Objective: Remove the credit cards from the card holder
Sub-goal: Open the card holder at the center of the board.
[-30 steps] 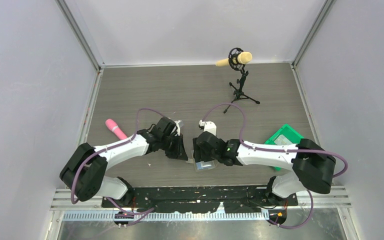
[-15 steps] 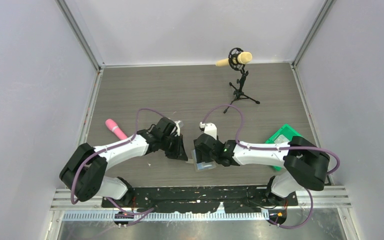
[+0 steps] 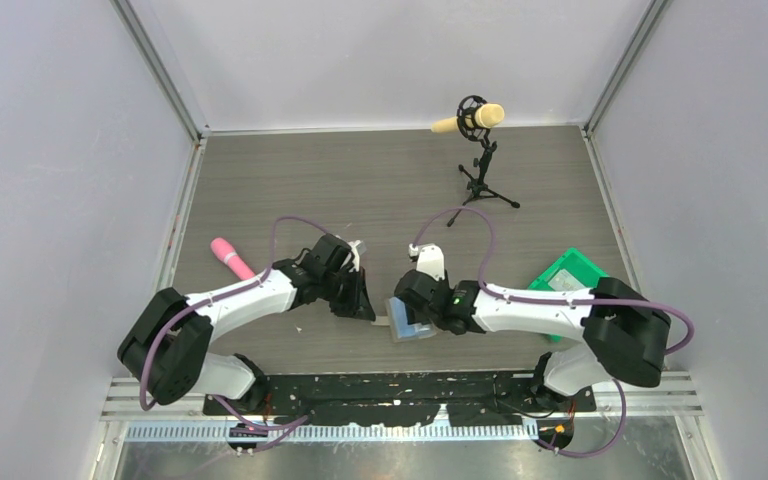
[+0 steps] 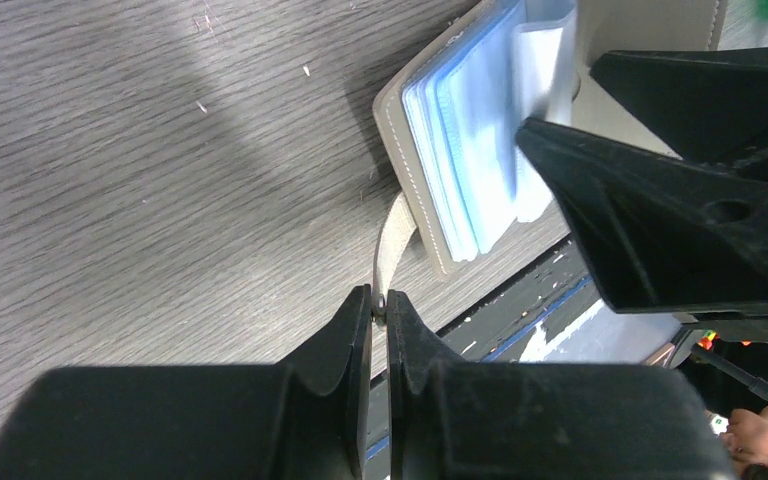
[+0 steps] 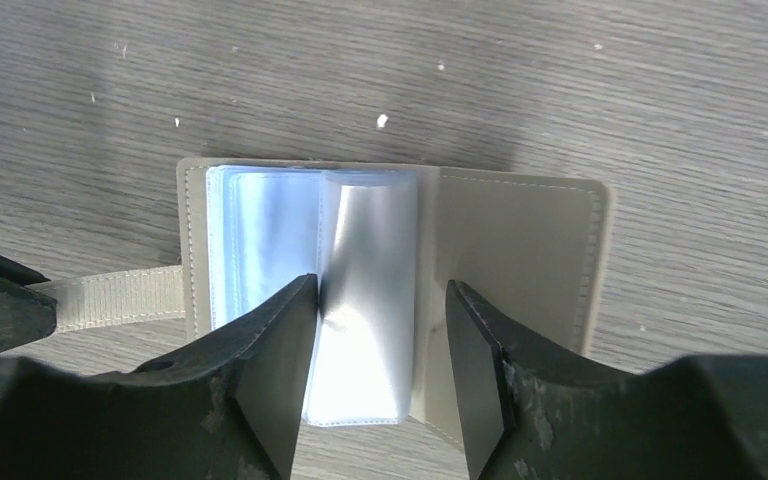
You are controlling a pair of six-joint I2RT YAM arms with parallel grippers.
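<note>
The card holder (image 5: 520,250) lies spread open on the grey wood-grain tabletop (image 3: 360,180), close to the near edge and between the two hands. Its covers are a pale olive-grey material with stitched edges, and inside it has a stack of glossy, blue-tinted clear pockets (image 5: 260,240). One pocket leaf (image 5: 370,230) stands up from the fold in a soft curl; whether it holds a card cannot be told. The right hand (image 5: 380,290) has its two black fingers parted on either side of that leaf, touching it on one side only and not clamped on it. From above, this hand hides much of the holder. A single woven strap (image 4: 392,240) runs off the holder's outer edge, and the left hand (image 4: 380,300) is clenched on its end, pinching the card holder by that strap. Small white specks dot the tabletop nearby. Further out stand three other things, each well apart from the holder – one pink rod-shaped object (image 3: 232,258) to the left, one green plastic bin (image 3: 565,272) to the right, partly behind the right arm, and one cream microphone (image 3: 480,116) on a small black tripod at the far side.
</note>
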